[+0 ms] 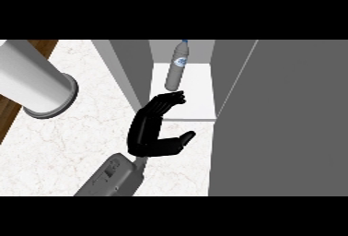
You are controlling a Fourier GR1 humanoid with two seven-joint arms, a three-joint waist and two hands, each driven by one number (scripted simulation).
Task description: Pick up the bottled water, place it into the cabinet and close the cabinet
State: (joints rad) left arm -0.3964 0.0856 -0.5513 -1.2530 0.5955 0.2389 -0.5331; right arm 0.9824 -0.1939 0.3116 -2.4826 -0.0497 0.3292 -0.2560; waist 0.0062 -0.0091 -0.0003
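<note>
The bottled water [175, 69] is a clear bottle with a blue-and-white label. It stands inside the open cabinet on its white shelf [197, 99], cap towards the back. My left hand [151, 138] hangs just in front of the shelf edge. It is open, fingers stretched towards the bottle's base and thumb spread to the right. The fingertips [171, 98] end a little short of the bottle and hold nothing. My right hand does not show.
A wide grey cabinet door [285, 120] stands open on the right. A grey panel [125, 64] borders the shelf on the left. A thick white cylinder [37, 80] lies at the upper left over the marble counter [61, 152].
</note>
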